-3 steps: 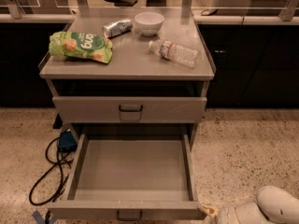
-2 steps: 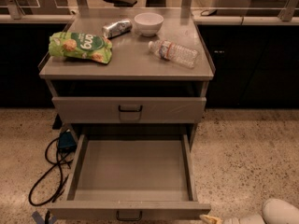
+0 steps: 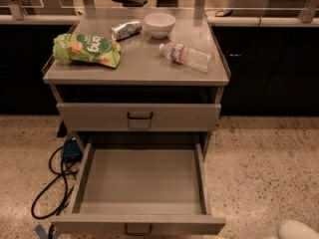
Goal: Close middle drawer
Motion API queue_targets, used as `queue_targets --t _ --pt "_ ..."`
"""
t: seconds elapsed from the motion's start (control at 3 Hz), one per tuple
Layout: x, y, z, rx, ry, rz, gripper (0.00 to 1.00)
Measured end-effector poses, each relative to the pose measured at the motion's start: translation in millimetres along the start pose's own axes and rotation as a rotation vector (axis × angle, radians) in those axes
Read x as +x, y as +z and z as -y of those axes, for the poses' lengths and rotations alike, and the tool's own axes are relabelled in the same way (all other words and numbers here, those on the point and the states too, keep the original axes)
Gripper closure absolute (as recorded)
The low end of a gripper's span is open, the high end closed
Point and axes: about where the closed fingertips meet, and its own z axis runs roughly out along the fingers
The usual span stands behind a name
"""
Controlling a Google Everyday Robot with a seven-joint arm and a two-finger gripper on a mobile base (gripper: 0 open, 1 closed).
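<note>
The middle drawer (image 3: 141, 181) is a wide grey-beige tray pulled far out of the cabinet, and it is empty. Its low flat front (image 3: 89, 224) faces me at the bottom edge, with a small dark pull (image 3: 138, 229) at the centre. The top drawer (image 3: 99, 117), with its black handle (image 3: 139, 116), is pushed in above it. The lowest drawer is hidden under the open one. My gripper is out of view below the frame. Only a white rounded part of my arm (image 3: 297, 230) shows in the bottom right corner, to the right of the drawer front.
On the cabinet top (image 3: 139, 68) lie a green snack bag (image 3: 87, 49), a can (image 3: 125, 30), a white bowl (image 3: 159, 24) and a plastic water bottle (image 3: 187, 56). A black cable (image 3: 52, 185) and a blue box (image 3: 72, 149) lie on the floor at the left.
My arm has drawn back down and to the right, and the gripper fingers that showed by the drawer's front right corner have left the frame. The drawer has not moved.
</note>
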Motion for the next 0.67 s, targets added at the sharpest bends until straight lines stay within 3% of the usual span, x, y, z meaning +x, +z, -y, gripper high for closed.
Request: queue_targets --t 0.67 --pt "-16 -25 70 0.142 -0.052 0.078 0.00"
